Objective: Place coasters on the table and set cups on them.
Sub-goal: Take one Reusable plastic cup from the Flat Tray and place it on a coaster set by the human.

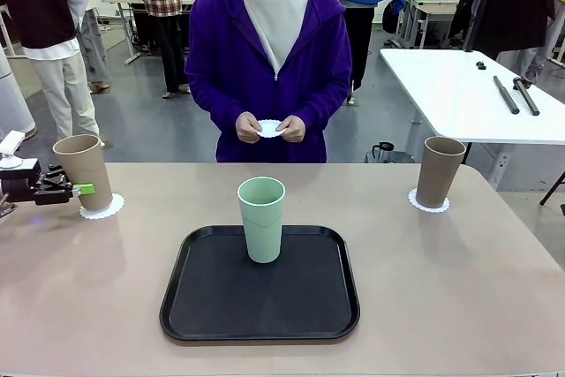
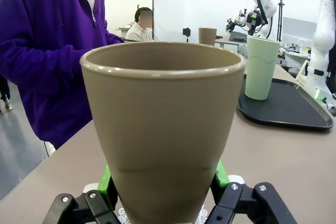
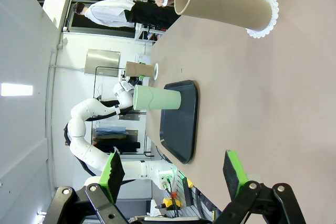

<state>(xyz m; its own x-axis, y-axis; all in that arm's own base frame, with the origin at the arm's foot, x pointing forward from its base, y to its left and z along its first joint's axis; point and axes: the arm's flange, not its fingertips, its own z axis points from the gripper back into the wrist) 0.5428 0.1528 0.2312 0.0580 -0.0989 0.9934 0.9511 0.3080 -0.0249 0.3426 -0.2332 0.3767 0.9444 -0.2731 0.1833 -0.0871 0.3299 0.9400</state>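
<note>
- At the left end of the counter (image 1: 459, 289), the left jaws are gripping a tan cup (image 1: 83, 169) low on its body. In the left wrist view, the green pads (image 2: 107, 181) are pressing against both of its flanks.
- That cup is standing upright on a lacy white coaster (image 1: 103, 208), whose scalloped edge is peeking out around the base.
- Near the right end, the second tan cup (image 1: 440, 170) is sitting upright on another coaster (image 1: 429, 205), well apart from the left jaws.
- Between the two, the mint green cup (image 1: 261, 218) is standing upright on the black tray (image 1: 203, 306), toward the tray's far side.
- Across the counter, a person in a purple hoodie is holding the third coaster (image 1: 269, 128) between both hands (image 1: 249, 127).
- The right jaws are standing wide open with nothing between their green fingertips (image 3: 113, 169). Their wrist view is looking along the counter, with the second tan cup lying beyond them.
</note>
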